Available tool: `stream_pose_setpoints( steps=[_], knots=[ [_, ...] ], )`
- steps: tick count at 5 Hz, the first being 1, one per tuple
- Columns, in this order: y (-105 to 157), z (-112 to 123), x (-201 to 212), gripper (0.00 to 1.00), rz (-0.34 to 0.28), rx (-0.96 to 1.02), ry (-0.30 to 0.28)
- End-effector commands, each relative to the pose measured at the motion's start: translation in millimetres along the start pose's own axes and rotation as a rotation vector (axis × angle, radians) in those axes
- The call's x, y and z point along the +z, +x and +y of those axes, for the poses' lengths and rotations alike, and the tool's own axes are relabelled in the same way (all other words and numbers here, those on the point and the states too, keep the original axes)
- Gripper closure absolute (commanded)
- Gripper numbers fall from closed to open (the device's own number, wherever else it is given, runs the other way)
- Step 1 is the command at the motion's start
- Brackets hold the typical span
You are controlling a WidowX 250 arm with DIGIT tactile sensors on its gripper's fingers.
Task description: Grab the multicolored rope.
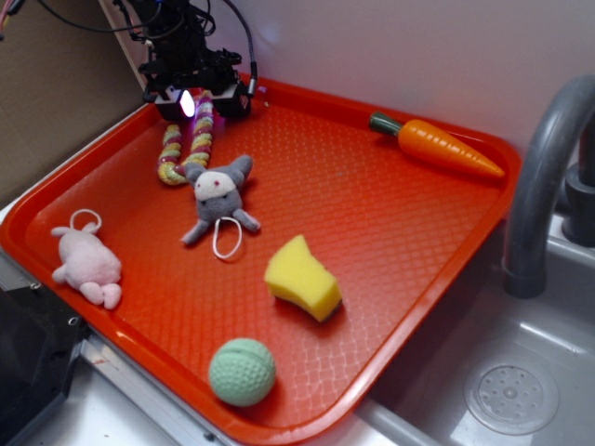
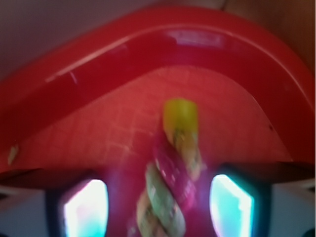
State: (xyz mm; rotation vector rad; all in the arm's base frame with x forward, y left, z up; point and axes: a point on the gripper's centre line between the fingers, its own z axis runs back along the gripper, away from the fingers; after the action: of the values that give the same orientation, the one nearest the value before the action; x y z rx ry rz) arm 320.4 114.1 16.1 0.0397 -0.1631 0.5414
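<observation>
Fingers (image 2: pixel 84 207) are spread wide, nothing gripped; the multicolored rope (image 2: pixel 170 182) is seen lying between them, untouched.

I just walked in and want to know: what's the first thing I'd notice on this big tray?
The bright orange-red tray fills the scene, with toys spread over it. At its far left corner the gripper hangs right over the multicolored rope, and the wrist view shows the rope running between the open jaws. A plastic carrot lies at the far right, and a yellow sponge sits in the middle.
</observation>
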Motion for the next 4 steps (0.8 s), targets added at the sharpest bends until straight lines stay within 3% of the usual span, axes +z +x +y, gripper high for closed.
stream_pose_setpoints(
  steps=[1,2,3,4],
  knots=[
    [-11.3,7.7,8.8,1.0,0.023,-0.119,-0.001],
    [-23.8,3.4,15.9,1.0,0.093,-0.244,-0.014],
    [-37.6,-3.3,60.9,1.0,0.086,-0.363,0.023],
    [-48.3,-11.5,112.0,1.0,0.05,-0.437,0.014]
  ],
)
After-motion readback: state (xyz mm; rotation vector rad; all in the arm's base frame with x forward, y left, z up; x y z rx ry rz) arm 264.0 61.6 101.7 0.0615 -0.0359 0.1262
